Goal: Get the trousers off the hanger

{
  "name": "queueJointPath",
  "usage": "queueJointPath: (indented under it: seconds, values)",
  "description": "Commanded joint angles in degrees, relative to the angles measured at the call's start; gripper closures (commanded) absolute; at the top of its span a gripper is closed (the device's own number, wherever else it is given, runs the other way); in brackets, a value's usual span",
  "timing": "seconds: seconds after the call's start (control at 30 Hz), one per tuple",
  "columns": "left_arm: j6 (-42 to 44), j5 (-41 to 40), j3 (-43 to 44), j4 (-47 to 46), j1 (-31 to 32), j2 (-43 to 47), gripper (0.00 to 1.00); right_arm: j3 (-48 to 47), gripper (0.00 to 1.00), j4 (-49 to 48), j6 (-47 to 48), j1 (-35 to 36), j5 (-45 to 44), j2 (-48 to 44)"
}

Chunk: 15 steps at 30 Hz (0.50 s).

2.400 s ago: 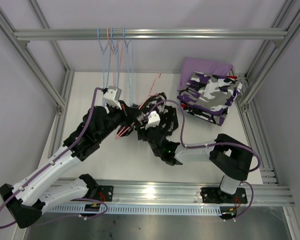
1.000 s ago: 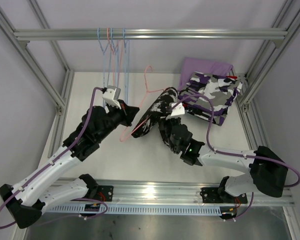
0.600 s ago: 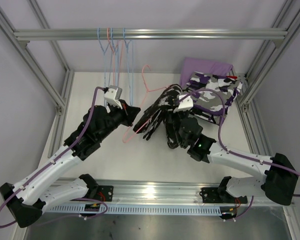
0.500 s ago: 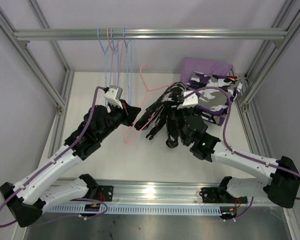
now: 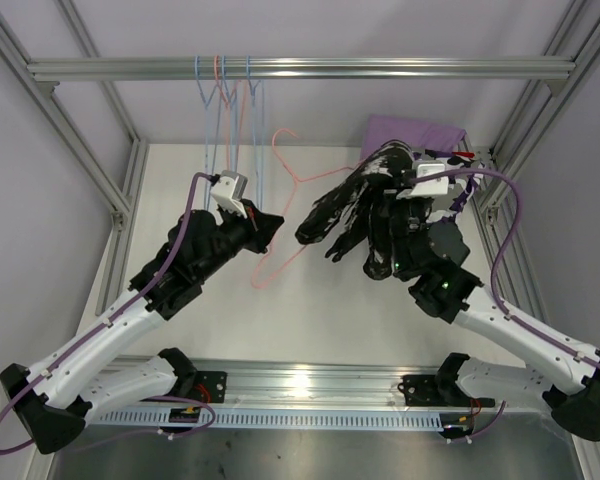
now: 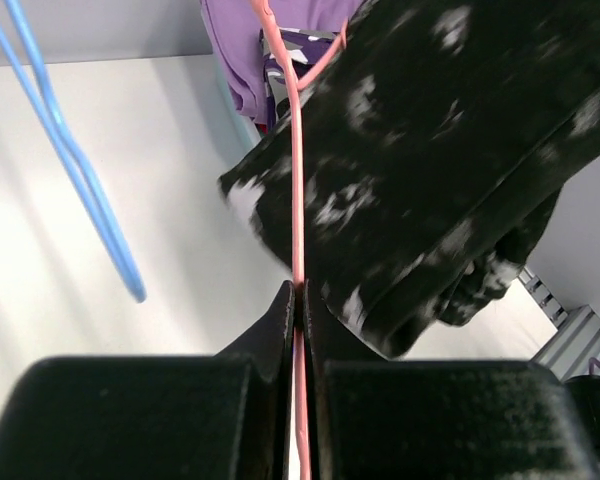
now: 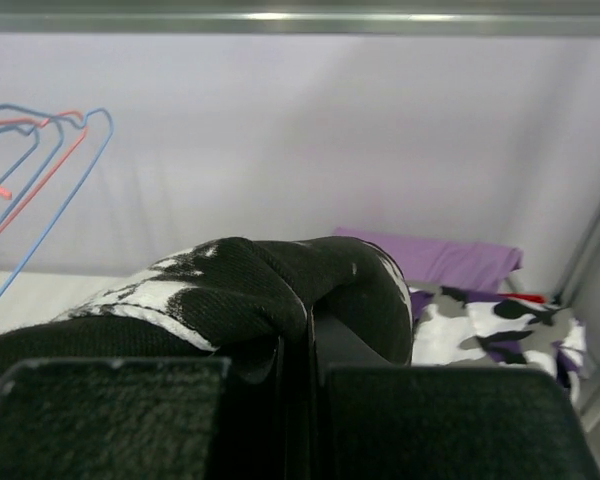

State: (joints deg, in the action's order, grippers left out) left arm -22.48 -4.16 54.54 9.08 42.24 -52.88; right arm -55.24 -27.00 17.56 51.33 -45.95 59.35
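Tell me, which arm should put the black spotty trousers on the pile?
Right. The right gripper is shut on the black trousers, right next to the pile. The left gripper is busy pinching the pink hanger.

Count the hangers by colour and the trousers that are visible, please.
Blue hangers: 3, all on the rail
Pink hangers: 2, one on the rail, one in the left gripper
Trousers clearly visible: 3, the black-and-white pair in the right gripper, the camouflage-print pair, the lilac pair
Total: 8
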Motion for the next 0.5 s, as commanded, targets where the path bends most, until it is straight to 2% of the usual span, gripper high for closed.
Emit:
queueJointPath:
  seconds: [0.0, 0.3, 0.47]
  values:
    - [-0.9, 1.44, 2.67, -2.4, 0.56, -0.2, 1.0, -4.96, 1.0, -7.1, 5.9, -1.23, -1.33, -3.98]
    - [-0.55, 0.74, 2.76, -2.23, 1.44, -0.47, 1.0, -5.05, 1.0, -11.93, 14.86, -3.86, -5.28, -6.79]
    - [-0.11, -0.14, 2.76, -1.96, 1.62, -0.29, 0.99, -4.26, 1.0, -14.48, 16.19, -7.03, -6.69, -6.62]
